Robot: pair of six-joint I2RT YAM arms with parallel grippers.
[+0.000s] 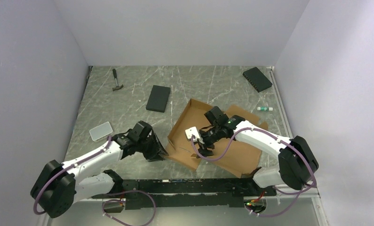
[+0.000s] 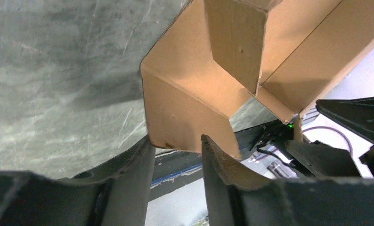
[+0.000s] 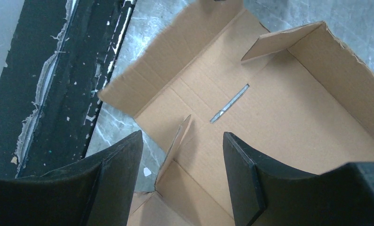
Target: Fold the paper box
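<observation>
left jaws apart at the box's near-left corner, side flap [image 2: 185, 117] just past the tips, nothing pinched. right jaws apart, straddling the small upright tab [image 3: 178, 141] inside. box [image 1: 241, 157] sits right of centre on the bench [image 1: 128, 103], walls half up. suggest: left holds the flap upright, right folds the tab in slowly, and watch for creasing at the corner.

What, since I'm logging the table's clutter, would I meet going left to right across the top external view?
In order: pale translucent rectangular lid, small hammer, flat black rectangular box, brown corrugated cardboard paper box, second flat black rectangular box.
</observation>
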